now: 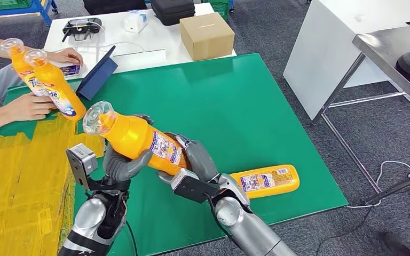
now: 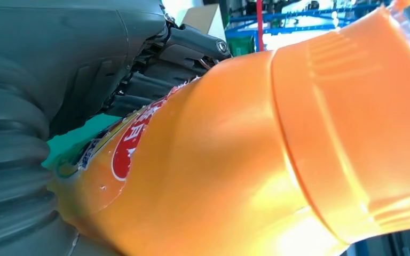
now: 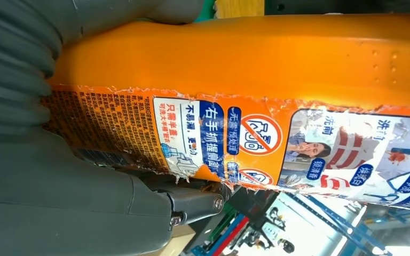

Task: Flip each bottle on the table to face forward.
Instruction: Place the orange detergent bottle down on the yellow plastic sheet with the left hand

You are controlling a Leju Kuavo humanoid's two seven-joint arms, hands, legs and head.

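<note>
Both my hands grip one orange bottle above the near green worktop: left hand under its neck end, right hand round its base, back label up. Second bottle lies flat near right. Far left, a person's hand holds two bottles. Cardboard box beyond.
</note>
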